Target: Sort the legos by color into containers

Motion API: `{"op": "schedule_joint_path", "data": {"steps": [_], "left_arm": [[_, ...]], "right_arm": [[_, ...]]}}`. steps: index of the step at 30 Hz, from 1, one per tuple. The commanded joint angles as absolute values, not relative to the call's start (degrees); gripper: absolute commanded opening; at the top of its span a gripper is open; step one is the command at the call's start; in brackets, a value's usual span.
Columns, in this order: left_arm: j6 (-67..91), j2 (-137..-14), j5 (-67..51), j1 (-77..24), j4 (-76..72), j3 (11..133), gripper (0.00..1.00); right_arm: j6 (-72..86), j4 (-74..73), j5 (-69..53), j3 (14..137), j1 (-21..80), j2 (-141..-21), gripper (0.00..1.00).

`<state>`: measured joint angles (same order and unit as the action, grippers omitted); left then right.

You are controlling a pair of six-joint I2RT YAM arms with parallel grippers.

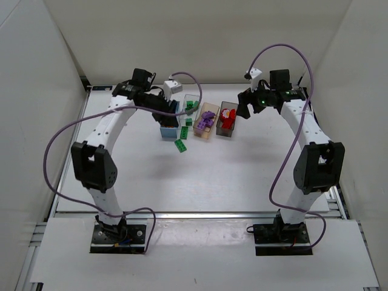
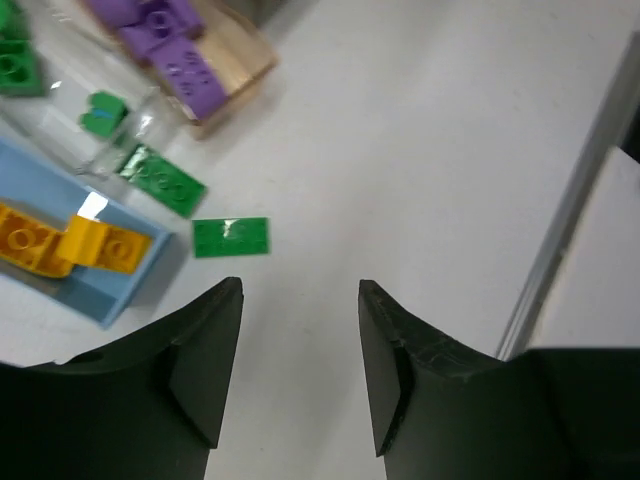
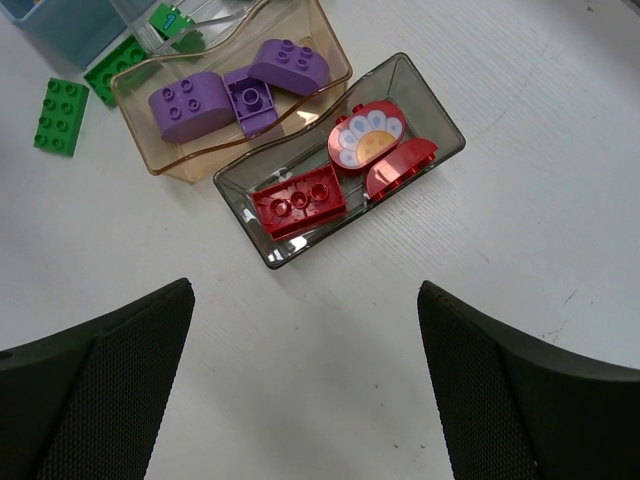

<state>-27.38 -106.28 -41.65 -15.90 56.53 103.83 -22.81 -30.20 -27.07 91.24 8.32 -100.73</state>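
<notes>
Four bins stand in a row at the back: light blue point(image 1: 168, 133), clear point(image 1: 193, 97), peach point(image 1: 202, 134), dark grey point(image 1: 225, 134). The blue bin point(image 2: 112, 296) holds orange-yellow bricks point(image 2: 60, 245). The clear bin point(image 2: 70, 135) holds green bricks point(image 2: 103, 110). The peach bin point(image 3: 205, 158) holds purple bricks point(image 3: 190, 105). The grey bin point(image 3: 240, 222) holds red bricks point(image 3: 300, 203). One green brick point(image 2: 230, 237) lies flat on the table, and another point(image 2: 163, 181) lies against the clear bin. My left gripper point(image 2: 300, 290) is open and empty above the table beside the blue bin. My right gripper point(image 3: 305, 290) is open and empty, just right of the grey bin.
White walls enclose the table on the left, back and right. A metal rail point(image 2: 560, 250) edges the table in the left wrist view. Purple cables loop from both arms point(image 1: 60, 136).
</notes>
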Motion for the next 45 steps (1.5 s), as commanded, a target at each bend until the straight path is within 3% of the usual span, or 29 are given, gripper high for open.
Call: {"op": "schedule_joint_path", "data": {"steps": [1,5,8,14,24,34,45], "left_arm": [[-37.6,-102.6,-47.2,-17.9,66.0,97.2,0.61],[-37.7,-101.0,-38.8,-21.0,60.6,89.6,0.64],[-25.5,-99.1,-26.1,-23.5,50.6,84.5,0.69],[-10.4,-98.2,-18.0,-27.1,40.9,80.8,0.74],[15.0,-107.1,7.7,-33.6,40.0,86.3,0.74],[25.2,-113.3,10.2,-31.9,42.7,90.5,0.74],[27.7,-119.9,4.8,-29.3,44.6,94.0,0.73]], "right_arm": [[-23.4,-29.4,-28.1,91.0,8.1,-99.3,0.95],[-23.1,-29.5,-28.3,91.3,8.2,-99.7,0.95],[-23.2,-29.6,-28.0,91.4,8.2,-99.5,0.95],[-23.4,-29.4,-27.2,90.7,8.2,-99.0,0.95],[-24.5,-30.1,-26.5,89.1,8.2,-97.8,0.95],[-25.9,-30.8,-26.2,87.9,8.2,-96.8,0.95],[-26.6,-31.0,-26.4,87.4,8.2,-96.8,0.95]]}}
